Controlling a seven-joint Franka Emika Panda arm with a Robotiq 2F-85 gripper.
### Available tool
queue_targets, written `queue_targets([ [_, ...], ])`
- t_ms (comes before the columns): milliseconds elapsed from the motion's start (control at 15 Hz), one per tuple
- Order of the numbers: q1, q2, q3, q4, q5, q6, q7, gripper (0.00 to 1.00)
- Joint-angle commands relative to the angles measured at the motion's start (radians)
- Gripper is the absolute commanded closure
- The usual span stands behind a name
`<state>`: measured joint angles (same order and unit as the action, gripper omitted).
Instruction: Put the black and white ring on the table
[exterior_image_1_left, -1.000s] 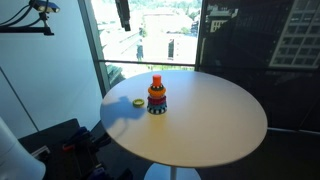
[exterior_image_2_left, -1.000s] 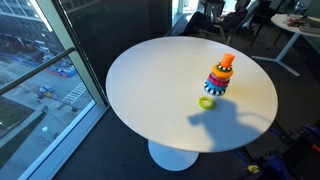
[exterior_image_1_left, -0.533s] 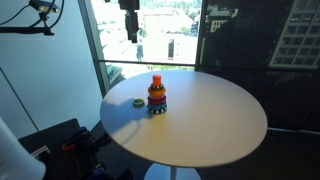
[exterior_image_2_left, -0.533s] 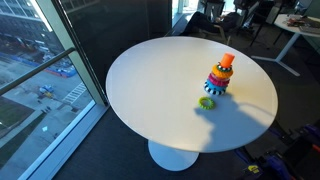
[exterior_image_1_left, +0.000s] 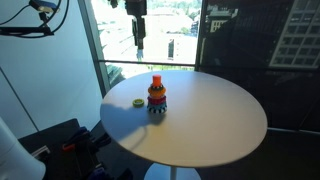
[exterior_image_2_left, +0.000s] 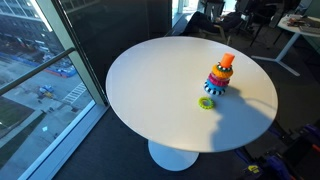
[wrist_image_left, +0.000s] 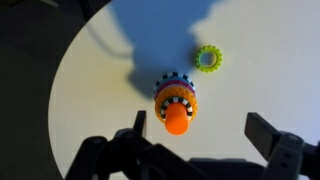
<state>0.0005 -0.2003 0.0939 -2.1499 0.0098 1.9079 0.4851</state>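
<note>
- Table (exterior_image_1_left: 215, 135): round, off-white top.
- Yellow-green ring (exterior_image_1_left: 138, 102): lies flat near the table's left edge in an exterior view, just beside the stack and apart from it.
- Ring stack (exterior_image_1_left: 157, 95): stands upright, with an orange tip.
- Black and white ring (exterior_image_1_left: 157, 109): lowest visible tier of the stack, under the coloured rings.
- Gripper (wrist_image_left: 195, 122): well above the stack, fingers spread wide, holding nothing.

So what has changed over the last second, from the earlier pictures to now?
The gripper moved sideways, high above the table, to the right in an exterior view, nearer to the ring stack. It is open and took hold of nothing. The stack, with the black and white ring on it, and the yellow-green ring did not move.
</note>
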Motion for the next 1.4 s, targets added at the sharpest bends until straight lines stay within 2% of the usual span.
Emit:
queue_targets([
  [0,0.002,0.001,-0.004,0.001,-0.001,0.0,0.0,0.0],
  [733,0.001,0.094,-0.01,0.032,-0.002,0.036,0.024,0.0],
  [1333,0.011,0.221,-0.035,0.017,-0.028,0.166,0.093,0.0],
])
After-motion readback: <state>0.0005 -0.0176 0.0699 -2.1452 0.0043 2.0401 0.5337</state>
